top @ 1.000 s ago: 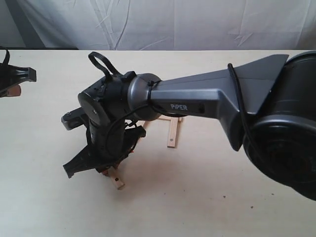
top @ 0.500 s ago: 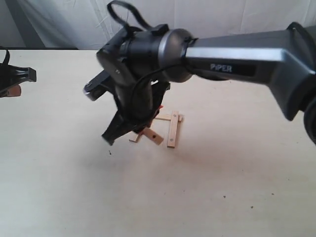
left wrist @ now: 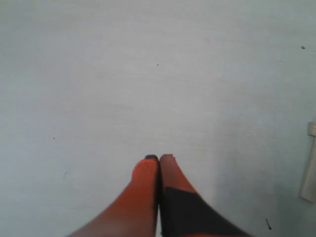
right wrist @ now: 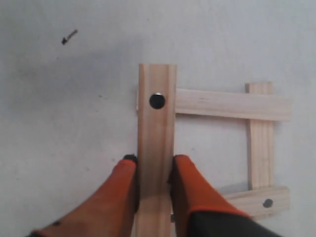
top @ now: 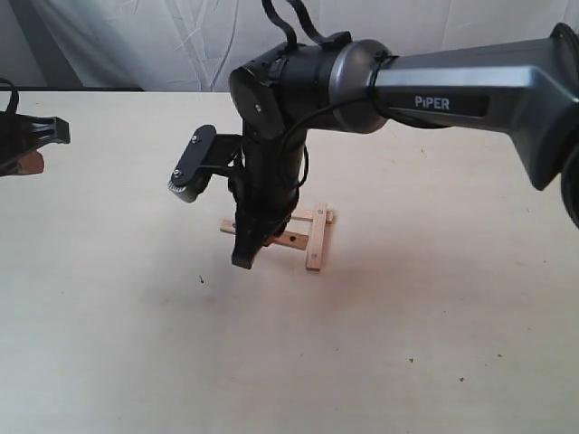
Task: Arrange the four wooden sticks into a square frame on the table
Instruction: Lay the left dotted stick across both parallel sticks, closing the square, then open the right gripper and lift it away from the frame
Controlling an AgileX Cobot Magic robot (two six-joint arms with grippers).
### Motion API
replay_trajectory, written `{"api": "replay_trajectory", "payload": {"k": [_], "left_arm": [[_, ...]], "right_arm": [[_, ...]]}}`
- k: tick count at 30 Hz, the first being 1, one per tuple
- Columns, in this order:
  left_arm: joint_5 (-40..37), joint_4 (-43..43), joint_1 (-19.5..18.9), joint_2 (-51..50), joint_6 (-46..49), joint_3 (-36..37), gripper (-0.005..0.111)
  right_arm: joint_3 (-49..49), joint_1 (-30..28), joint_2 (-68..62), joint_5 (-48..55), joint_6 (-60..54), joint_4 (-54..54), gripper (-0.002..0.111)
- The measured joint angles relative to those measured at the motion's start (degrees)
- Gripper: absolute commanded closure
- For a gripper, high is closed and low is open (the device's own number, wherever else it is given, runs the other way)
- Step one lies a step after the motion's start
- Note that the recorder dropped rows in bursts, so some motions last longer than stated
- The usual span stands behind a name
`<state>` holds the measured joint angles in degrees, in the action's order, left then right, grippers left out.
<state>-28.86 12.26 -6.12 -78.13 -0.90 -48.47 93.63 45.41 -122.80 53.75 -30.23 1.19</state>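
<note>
In the right wrist view my right gripper [right wrist: 154, 160] is shut on a pale wooden stick [right wrist: 157, 123]. A dark hole shows near that stick's far end, which overlaps the end of a second stick [right wrist: 232, 104]. A third stick [right wrist: 260, 143] and a fourth stick with a hole [right wrist: 256, 200] close the open square frame. In the exterior view the right gripper [top: 246, 253] points down at mid-table over the held stick [top: 282, 240]. My arm hides the frame's left side there. The left gripper [left wrist: 158, 158] is shut on nothing above the bare table [left wrist: 148, 74].
The left gripper [top: 36, 136] hovers at the far left edge of the exterior view, well away from the frame. One stick end [left wrist: 310, 168] shows at the border of the left wrist view. A white cloth [top: 136, 45] hangs behind the table.
The right arm rose from the front left and carried its stick back and to the right, turning it. The stick now lies as the fourth side of the square. The left gripper stayed put.
</note>
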Motion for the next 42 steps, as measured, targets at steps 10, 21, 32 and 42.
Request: {"api": "replay_trajectory", "payload": {"k": [10,21,32,42], "left_arm": [[0.5,0.0,0.0,0.0,0.0,0.0,0.107],[1.1,0.9,0.0,0.0,0.0,0.0,0.107],[1.3,1.0,0.0,0.0,0.0,0.0,0.107],[0.5,6.6,0.0,0.0,7.3,0.0,0.107]], "right_arm": [[-0.2,0.0,-2.9,-0.4,-0.7,0.5,0.109],[-0.2,0.0,-4.8,-0.9,3.1,4.2,0.109],[-0.2,0.0,-4.9,-0.5,7.8,4.2,0.064],[0.0,-1.0,0.8,-1.1,22.5,1.7,0.079]]}}
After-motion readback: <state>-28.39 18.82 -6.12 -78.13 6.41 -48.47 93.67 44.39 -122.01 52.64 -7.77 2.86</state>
